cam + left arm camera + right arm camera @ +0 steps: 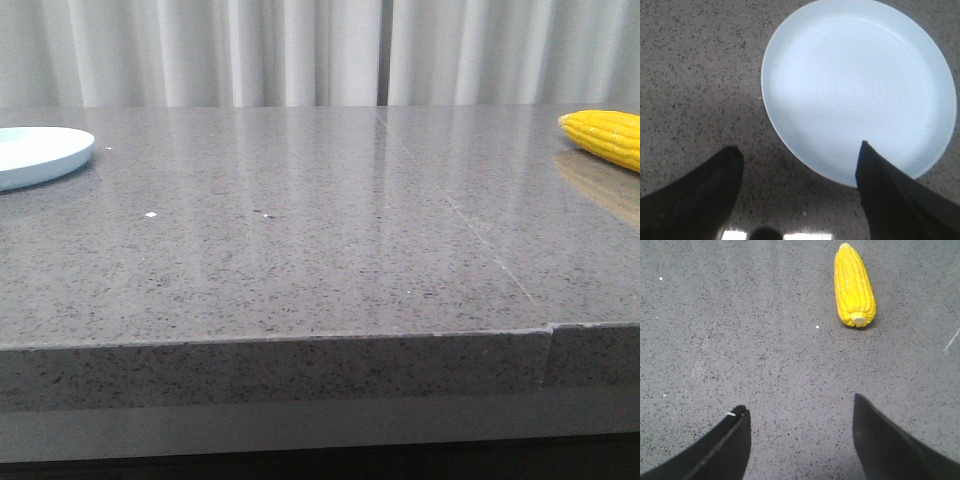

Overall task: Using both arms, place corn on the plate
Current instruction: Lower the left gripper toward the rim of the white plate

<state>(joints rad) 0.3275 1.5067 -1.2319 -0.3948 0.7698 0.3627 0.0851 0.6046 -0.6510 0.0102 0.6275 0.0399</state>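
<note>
A grey speckled stone tabletop [300,230] is seen from the front, backed by pale pleated curtains [300,50]. The corn [607,136] is laid on its side at the far right edge of the front view, cut off by the frame, with its tapered tip turned toward the middle of the table and a faint yellow reflection cast on the polished surface beside it. The plate [40,152] is set at the far left edge, likewise partly cut off, well apart from the cob. Between the two, only bare stone is shown, crossed by a thin seam [450,205] and dotted with a few small white specks [151,214]. Neither arm is seen in the front view.

In the left wrist view, the left gripper [797,152] is held above the table with its dark fingers [705,192] spread wide and nothing between them; one fingertip overlaps the near rim of the plate [860,85], whose shallow pale-blue well holds nothing.

In the right wrist view, the right gripper [800,410] is likewise parted wide and grips nothing. The corn [854,285] is seen lying ahead of the fingers [715,450], well apart from them, with its pale cut stem end turned toward the gripper. Nothing is placed between the fingertips and the cob apart from a small white fleck [817,327] on the stone.
</note>
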